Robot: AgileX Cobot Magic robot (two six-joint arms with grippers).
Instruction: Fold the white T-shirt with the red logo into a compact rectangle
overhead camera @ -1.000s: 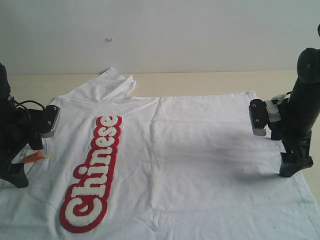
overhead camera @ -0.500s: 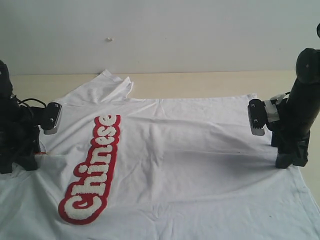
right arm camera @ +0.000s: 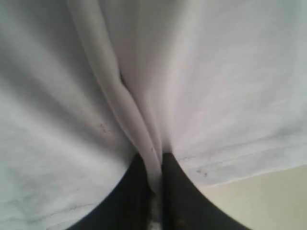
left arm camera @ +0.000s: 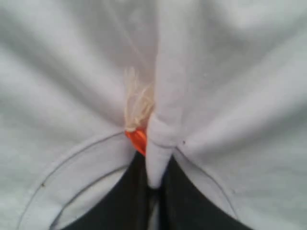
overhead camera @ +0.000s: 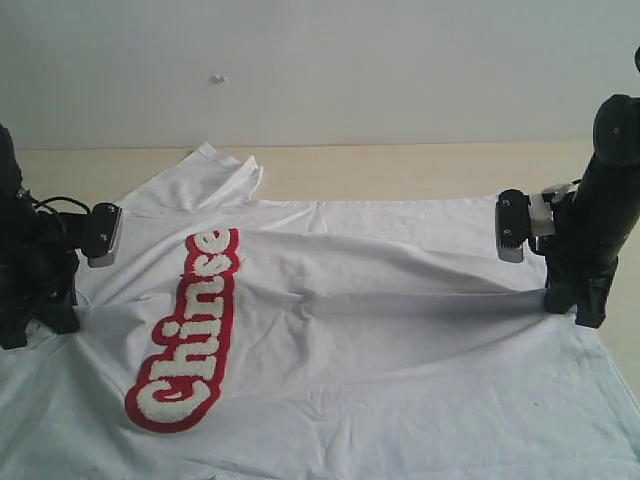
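Cloth of the white T-shirt stretches between left hand, pinching a fold beside its collar, and right hand, pinching its hem.

red logo on the white t-shirt, fluffy white letters "chin" and "se", rest lost in a crease

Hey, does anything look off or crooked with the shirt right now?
Nothing damaged. The white T-shirt is pinched by the left hand near the collar and the right hand near the hem, raising a ridge between them. That buckles the red logo, hiding some letters, and the far sleeve lies bunched.
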